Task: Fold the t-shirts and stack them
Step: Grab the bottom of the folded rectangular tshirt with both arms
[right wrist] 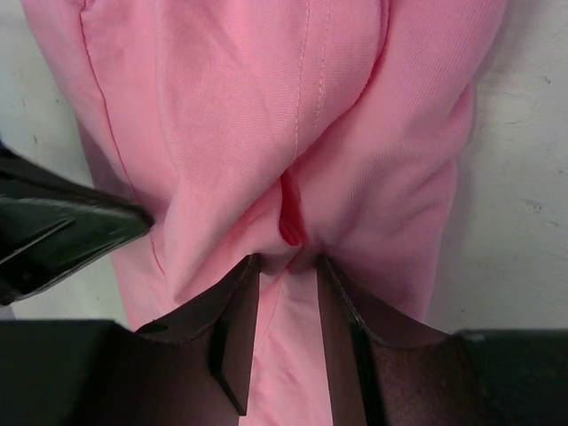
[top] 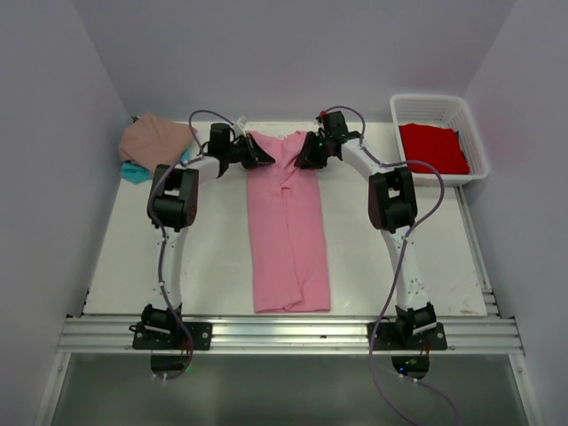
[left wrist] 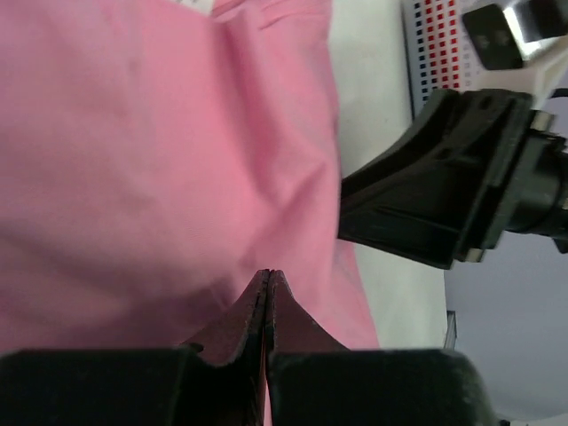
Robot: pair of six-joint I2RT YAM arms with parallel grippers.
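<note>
Lying lengthwise, narrow-folded pink t-shirt (top: 288, 231)

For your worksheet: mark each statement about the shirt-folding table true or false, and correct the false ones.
1. The pink t-shirt lies as a long narrow strip down the middle of the table. True.
2. The red t-shirt lies on the bare table. False: it lies inside the white basket at the far right.
3. The left end effector and the right end effector are both at the pink t-shirt's far end. True.
4. The teal t-shirt lies on top of the tan-pink t-shirt. False: the tan-pink one lies on top, with the teal showing beneath it at the far left corner.
</note>
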